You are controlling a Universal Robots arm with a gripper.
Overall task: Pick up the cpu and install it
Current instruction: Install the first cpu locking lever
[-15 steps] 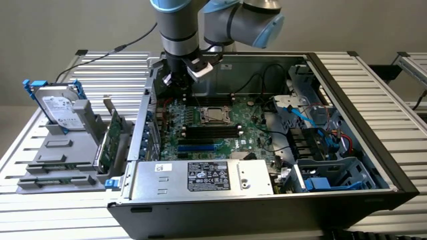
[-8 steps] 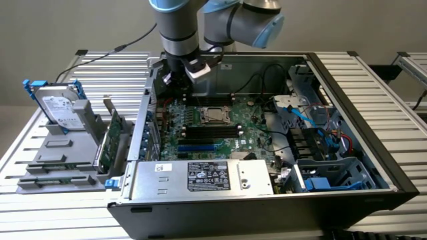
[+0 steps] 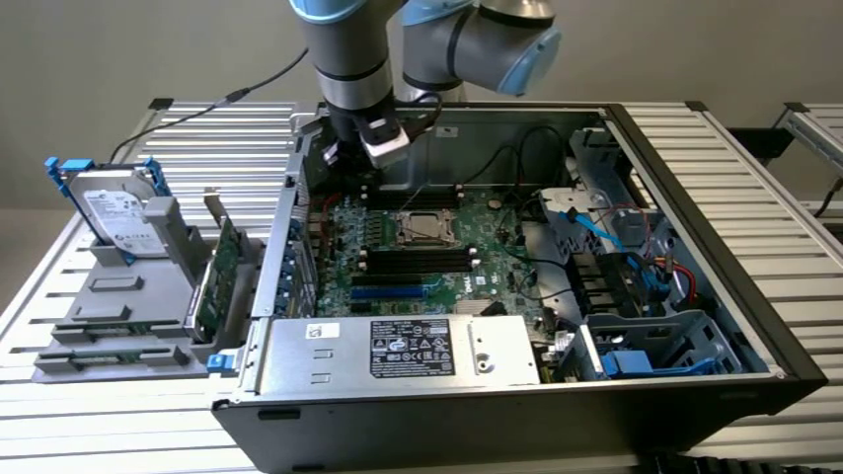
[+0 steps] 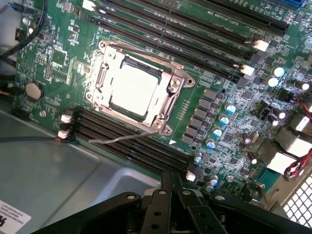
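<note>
Cpu (image 4: 134, 90): seated in socket frame (image 4: 175, 83) on motherboard (image 4: 48, 58) inside open case (image 3: 527, 425); tool (image 4: 170, 181) clenched empty, apart from it.

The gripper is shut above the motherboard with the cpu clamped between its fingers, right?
No. The gripper is shut above the motherboard, but the cpu is not in it: the wrist view shows it lying in the socket.

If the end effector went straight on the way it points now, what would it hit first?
Likely the black memory slots beside the socket, not the cpu itself. The end effector points down at the motherboard there, though depth is unclear and it might land nearer the board's edge.
</note>
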